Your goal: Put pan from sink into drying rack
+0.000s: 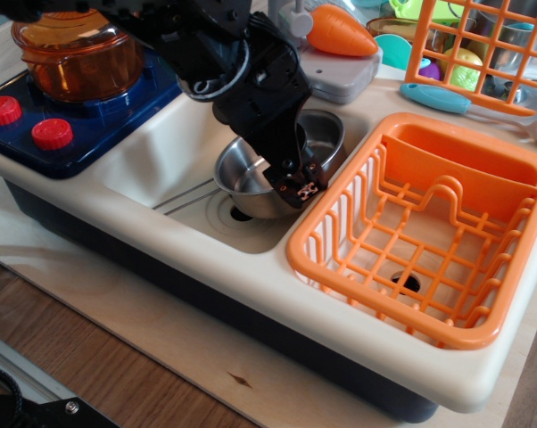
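The shiny steel pan (246, 178) sits in the cream-white sink (161, 147), just behind the drain hole. Its handle is hidden behind the arm. My black gripper (297, 189) reaches down from the upper left. Its fingertips (304, 190) are at the pan's near-right rim, close to the sink's right wall. The fingers appear as one dark block against the rim, so I cannot tell whether they grip it. The orange drying rack (340, 227) stands just right of the sink and holds nothing.
An amber lidded pot (77, 53) stands on the blue stove (90, 125) at the left. A grey box (335, 76) with an orange carrot (340, 31) is behind the sink. An orange lattice grid (483, 53) and a teal-handled utensil (433, 96) stand at the back right.
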